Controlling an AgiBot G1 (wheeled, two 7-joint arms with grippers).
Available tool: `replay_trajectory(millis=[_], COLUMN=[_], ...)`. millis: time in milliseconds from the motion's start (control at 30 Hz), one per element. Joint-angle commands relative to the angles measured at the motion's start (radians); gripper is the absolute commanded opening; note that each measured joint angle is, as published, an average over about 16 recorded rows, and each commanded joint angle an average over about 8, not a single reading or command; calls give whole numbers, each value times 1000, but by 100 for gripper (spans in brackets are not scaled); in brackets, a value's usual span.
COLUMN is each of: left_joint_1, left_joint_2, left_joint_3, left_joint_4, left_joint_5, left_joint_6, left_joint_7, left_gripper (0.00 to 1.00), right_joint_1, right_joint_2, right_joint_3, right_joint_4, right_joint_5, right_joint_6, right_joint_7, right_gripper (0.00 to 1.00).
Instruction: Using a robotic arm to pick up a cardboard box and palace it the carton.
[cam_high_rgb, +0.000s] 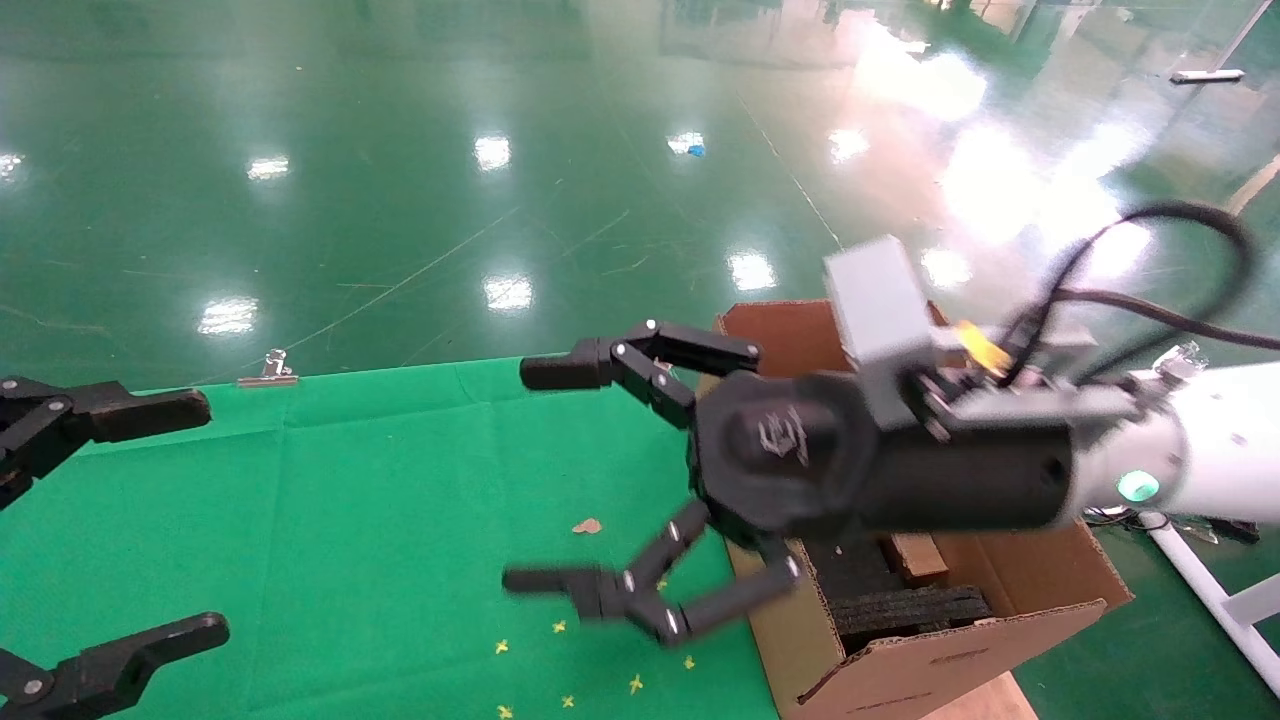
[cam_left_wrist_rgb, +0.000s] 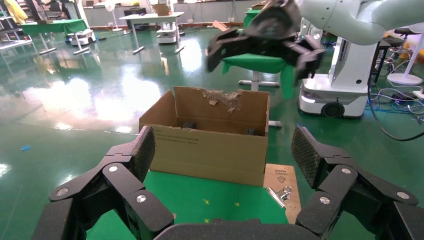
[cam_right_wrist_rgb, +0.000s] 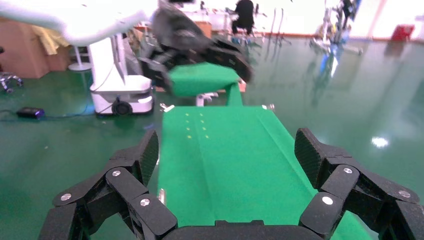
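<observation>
One green-covered tabletop (cam_high_rgb: 350, 520) fills the lower left of the head view. One carton (cam_high_rgb: 950, 640) stands at its right edge, flaps up, black foam inside and one small brown cardboard box (cam_high_rgb: 915, 556) lying among the foam. One white robotic arm (cam_high_rgb: 1200, 450) reaches from the right, its right pincer (cam_high_rgb: 530, 475) spread wide and empty above the cloth beside the carton. The left pincer (cam_high_rgb: 200, 520) hangs released at the left edge, two fingers showing. One metal clip (cam_high_rgb: 268, 372) grips the far cloth edge.
</observation>
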Motion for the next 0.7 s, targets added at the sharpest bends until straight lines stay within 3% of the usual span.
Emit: replay_trajectory(millis=[33, 700], left_joint_1=[0, 0], left_joint_2=[0, 0], left_joint_3=[0, 0], left_joint_4=[0, 0], left_joint_5=[0, 0], left_joint_6=[0, 0], left_joint_7=[0, 0], left_gripper=[100, 100], right_joint_1=[-36, -32], right_joint_2=[6, 7], right_joint_3=[42, 37], right_joint_4=[38, 34], right_joint_5=[14, 14], right_joint_6=[-11, -10], right_joint_7=[-14, -13], right_gripper=[100, 100])
